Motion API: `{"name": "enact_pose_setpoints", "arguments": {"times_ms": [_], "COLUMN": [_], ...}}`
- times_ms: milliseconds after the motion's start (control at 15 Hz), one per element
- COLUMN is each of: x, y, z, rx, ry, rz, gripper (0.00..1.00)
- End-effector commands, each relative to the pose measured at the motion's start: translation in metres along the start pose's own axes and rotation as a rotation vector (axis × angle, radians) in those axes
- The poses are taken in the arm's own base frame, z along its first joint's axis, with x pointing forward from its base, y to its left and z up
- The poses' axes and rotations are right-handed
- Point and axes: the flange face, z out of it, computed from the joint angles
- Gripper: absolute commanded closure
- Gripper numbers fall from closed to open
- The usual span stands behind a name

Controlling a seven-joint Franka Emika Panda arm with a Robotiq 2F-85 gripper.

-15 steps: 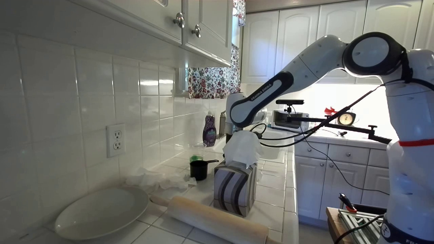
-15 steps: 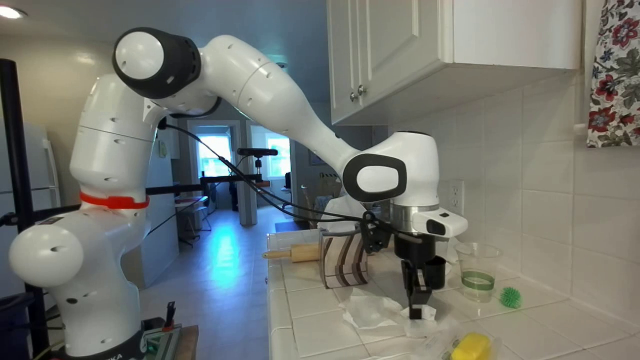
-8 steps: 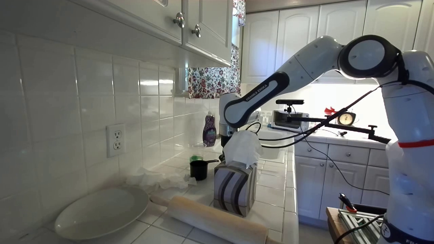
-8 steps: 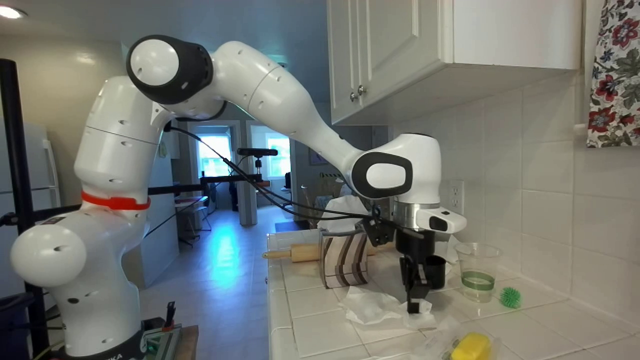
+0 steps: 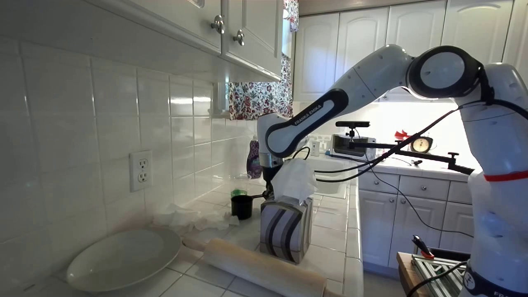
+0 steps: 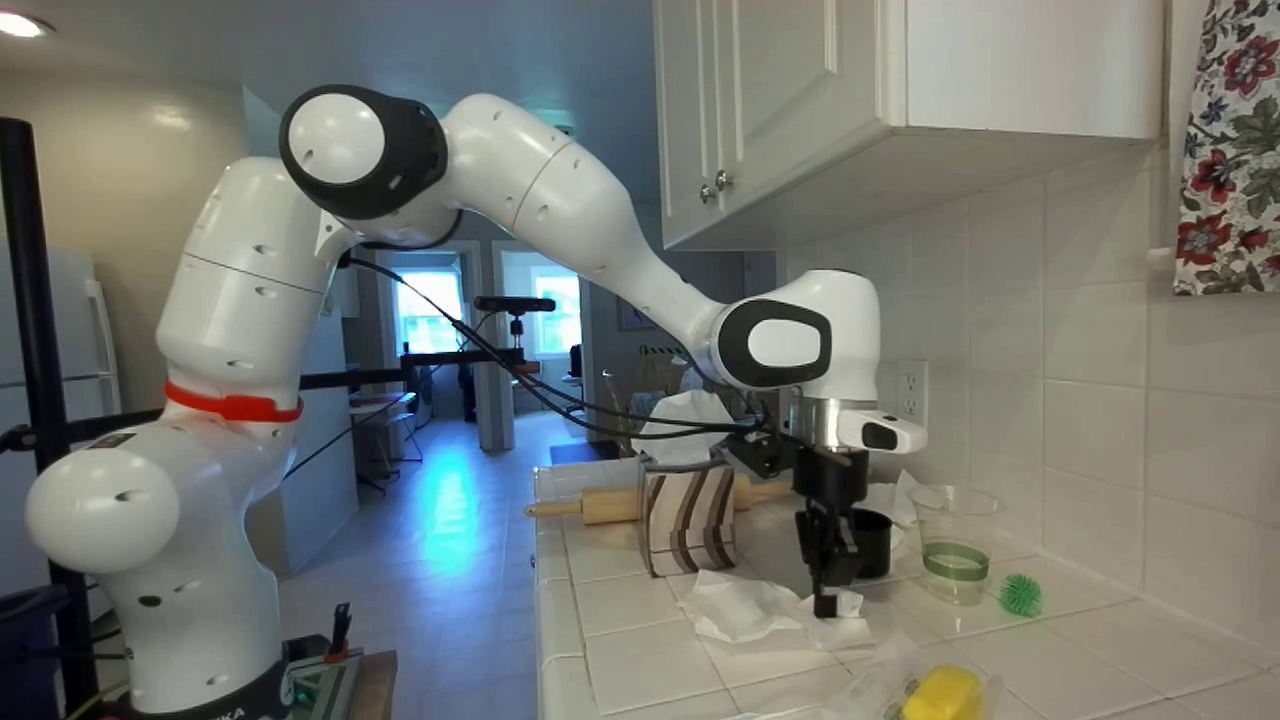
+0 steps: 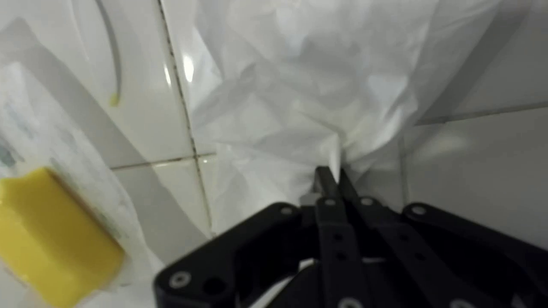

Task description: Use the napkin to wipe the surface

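Upper centre of the wrist view, we see the napkin (image 7: 299,94), one thin fold clamped between the fingers (image 7: 327,185); drag against the bench (image 7: 479,167) could tear it loose.

Table (image 6: 650,662): glossy white square tile. On it: oval dish (image 5: 123,260), rolling pin (image 5: 264,269) with one handle near the dish rim, striped tissue box (image 5: 284,229) just beside the pin, crumpled tissues (image 5: 206,220), black cup (image 5: 241,207), clear cup (image 6: 957,525) w/ green band, green spiky ball (image 6: 1021,595) next to that. Napkin (image 7: 299,94) lies creased across the grout. Pale wrap (image 7: 70,137) near it.
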Motion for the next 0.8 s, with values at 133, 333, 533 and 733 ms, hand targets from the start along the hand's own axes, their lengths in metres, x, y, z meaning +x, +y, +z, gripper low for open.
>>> {"name": "enact_pose_setpoints", "arguments": {"times_ms": [133, 333, 533, 733], "x": [0.013, 0.015, 0.01, 0.004], "y": [-0.013, -0.018, -0.022, -0.02], "z": [0.002, 0.003, 0.007, 0.005], "rx": [0.017, 0.034, 0.022, -0.006], "ry": [0.039, 0.051, 0.007, -0.007], "rz": [-0.038, -0.051, -0.108, -0.138], "gripper": [1.0, 1.0, 1.0, 1.0]}}
